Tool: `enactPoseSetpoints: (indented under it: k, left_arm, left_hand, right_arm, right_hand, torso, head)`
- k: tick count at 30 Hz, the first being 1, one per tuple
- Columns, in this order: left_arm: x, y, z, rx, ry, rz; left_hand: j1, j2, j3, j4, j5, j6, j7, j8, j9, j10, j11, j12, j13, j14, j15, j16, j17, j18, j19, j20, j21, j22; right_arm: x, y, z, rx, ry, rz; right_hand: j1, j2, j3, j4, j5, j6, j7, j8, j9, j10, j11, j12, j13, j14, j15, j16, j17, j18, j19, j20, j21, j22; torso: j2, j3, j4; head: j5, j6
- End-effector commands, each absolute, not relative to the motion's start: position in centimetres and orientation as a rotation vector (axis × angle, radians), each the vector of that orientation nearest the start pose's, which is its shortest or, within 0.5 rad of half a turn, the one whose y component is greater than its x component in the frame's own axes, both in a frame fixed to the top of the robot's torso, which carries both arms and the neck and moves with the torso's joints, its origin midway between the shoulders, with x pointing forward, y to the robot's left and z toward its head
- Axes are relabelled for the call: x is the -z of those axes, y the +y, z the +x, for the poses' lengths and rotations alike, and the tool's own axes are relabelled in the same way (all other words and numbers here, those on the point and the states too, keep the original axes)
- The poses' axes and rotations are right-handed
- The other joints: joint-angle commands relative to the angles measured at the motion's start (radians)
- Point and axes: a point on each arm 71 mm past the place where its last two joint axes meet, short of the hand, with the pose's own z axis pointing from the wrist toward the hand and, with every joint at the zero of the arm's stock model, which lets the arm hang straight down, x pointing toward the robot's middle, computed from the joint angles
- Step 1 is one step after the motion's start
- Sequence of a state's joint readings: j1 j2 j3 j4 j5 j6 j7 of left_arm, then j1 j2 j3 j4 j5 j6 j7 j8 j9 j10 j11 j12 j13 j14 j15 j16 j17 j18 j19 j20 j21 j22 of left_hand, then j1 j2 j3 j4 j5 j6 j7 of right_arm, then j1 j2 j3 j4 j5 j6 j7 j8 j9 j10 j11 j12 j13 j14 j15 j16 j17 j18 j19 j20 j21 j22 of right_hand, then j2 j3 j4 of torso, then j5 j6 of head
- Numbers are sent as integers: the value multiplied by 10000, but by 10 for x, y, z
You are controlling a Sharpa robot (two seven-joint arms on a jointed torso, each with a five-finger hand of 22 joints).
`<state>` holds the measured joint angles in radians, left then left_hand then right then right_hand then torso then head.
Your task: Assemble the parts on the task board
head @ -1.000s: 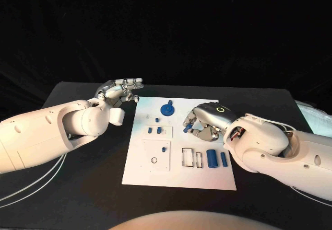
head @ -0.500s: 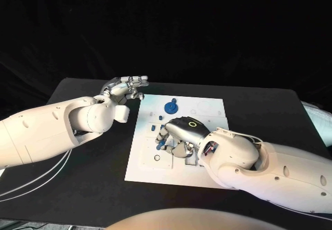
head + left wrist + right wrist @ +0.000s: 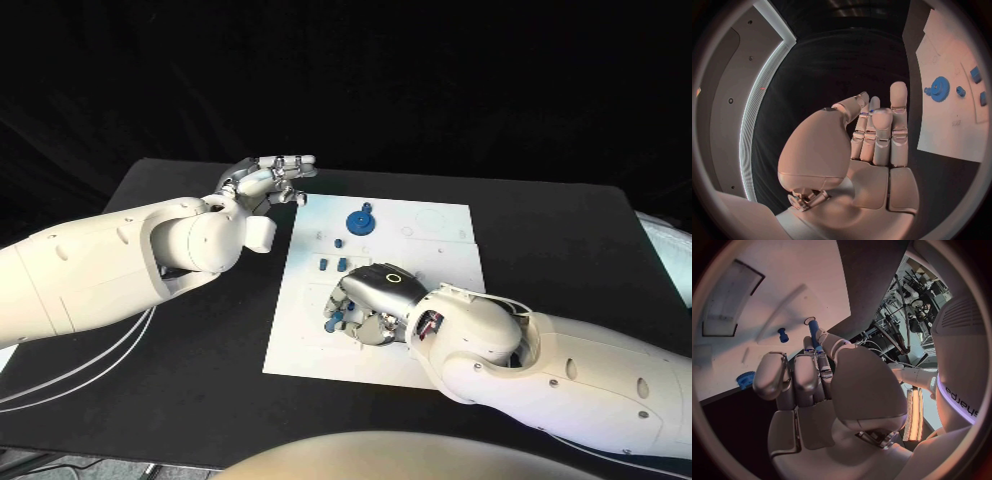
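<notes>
Head view, left to right: my left hand [image 3: 267,180] hovers over the desk [image 3: 188,330] just off the board's [image 3: 440,225] far left corner, its fingers nearly straight and close together, holding nothing; it has barely moved in the last second. The gear [image 3: 358,220] sits on the board's far part. My right hand [image 3: 372,300] has swept leftward from the board's right side to its left-middle, and its fingers pinch a blue peg [image 3: 814,333]. I judge it is carrying that peg toward a hole there.
</notes>
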<state>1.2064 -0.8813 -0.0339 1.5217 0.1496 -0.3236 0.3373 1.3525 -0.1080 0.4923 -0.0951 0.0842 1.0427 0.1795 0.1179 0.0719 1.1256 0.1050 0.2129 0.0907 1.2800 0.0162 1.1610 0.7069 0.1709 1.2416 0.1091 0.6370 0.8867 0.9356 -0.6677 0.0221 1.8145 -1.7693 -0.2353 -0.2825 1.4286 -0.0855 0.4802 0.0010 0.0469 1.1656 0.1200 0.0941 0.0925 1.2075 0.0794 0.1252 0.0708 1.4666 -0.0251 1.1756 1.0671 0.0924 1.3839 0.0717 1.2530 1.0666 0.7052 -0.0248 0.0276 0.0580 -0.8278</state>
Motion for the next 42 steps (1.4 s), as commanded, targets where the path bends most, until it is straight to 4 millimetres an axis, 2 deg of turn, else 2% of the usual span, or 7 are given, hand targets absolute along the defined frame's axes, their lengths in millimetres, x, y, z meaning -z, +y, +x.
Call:
enactPoseSetpoints:
  k: [1,27,31,34,37,39,42]
  left_arm:
    - [179,231,492,15266,13915,-13193]
    - [179,231,492,15265,13950,-13195]
    - [180,231,492,15257,13952,-13199]
    - [180,231,492,15259,13964,-13204]
    - [180,231,492,15257,13975,-13209]
    - [180,232,492,15254,13979,-13213]
    - [180,232,492,15247,13984,-13219]
  left_hand:
    - [90,4,-36,-47,64,-77,12,54,-8,-58,-15,46,10,-78,-14,-43,-10,82,-59,18,-46,-12]
    - [90,4,-36,-47,64,-77,12,54,-8,-58,-15,46,10,-78,-14,-43,-10,82,-59,18,-46,-12]
    - [90,4,-36,-47,64,-77,12,54,-8,-58,-15,46,10,-78,-14,-43,-10,82,-59,18,-46,-12]
    - [90,4,-36,-47,64,-77,12,54,-8,-58,-15,46,10,-78,-14,-43,-10,82,-59,18,-46,-12]
    - [90,4,-36,-47,64,-77,12,54,-8,-58,-15,46,10,-78,-14,-43,-10,82,-59,18,-46,-12]
    - [90,4,-36,-47,64,-77,12,54,-8,-58,-15,46,10,-78,-14,-43,-10,82,-59,18,-46,-12]
    - [90,4,-36,-47,64,-77,12,54,-8,-58,-15,46,10,-78,-14,-43,-10,82,-59,18,-46,-12]
  right_arm:
    - [231,-45,357,-8908,17143,-4798]
    - [242,-33,357,-8166,17479,-5686]
    - [244,-32,357,-8147,17531,-5760]
    - [244,-32,358,-8142,17470,-5615]
    - [242,-34,359,-8185,17280,-5379]
    - [240,-35,359,-8259,17078,-5170]
    - [236,-39,357,-8487,16673,-4804]
  right_hand:
    - [278,198,64,0,33,-1,56,-62,10,329,-238,-1,11,297,-43,14,-1,65,9,-20,11,-3]
    - [207,163,66,-14,28,-18,70,-89,8,313,-218,-50,10,293,-23,17,-4,66,-4,-7,3,-15]
    - [-239,-121,-112,119,56,-450,186,-325,-95,-159,-50,-382,-68,313,124,102,71,75,-79,75,-78,-126]
    - [-759,-618,-503,303,30,-1559,254,-325,-305,-1427,186,-661,-114,216,296,-95,-189,185,-377,236,-517,-759]
    - [-834,-719,-918,352,38,-1985,227,-326,-276,-2329,321,-621,-87,99,410,-242,-384,291,-615,362,-892,-1264]
    - [-794,-705,-1135,374,40,-2094,25,-325,-269,-2550,376,-579,-72,78,469,-266,-437,308,-644,402,-953,-1334]
    - [-718,-687,-1426,422,43,-2203,71,-321,-262,-2697,404,-506,-57,60,493,-281,-484,322,-655,441,-1003,-1391]
  torso:
    - [-9,8,-5]
    - [-6,2,1]
    - [-14,-5,-6]
    - [-10,0,0]
    - [-14,4,-5]
    - [-10,13,-10]
    - [-7,18,-11]
  head:
    - [4,-10]
    - [-12,-61]
    - [-12,-56]
    - [-18,-45]
    - [-22,-35]
    - [-17,-30]
    - [-31,-12]
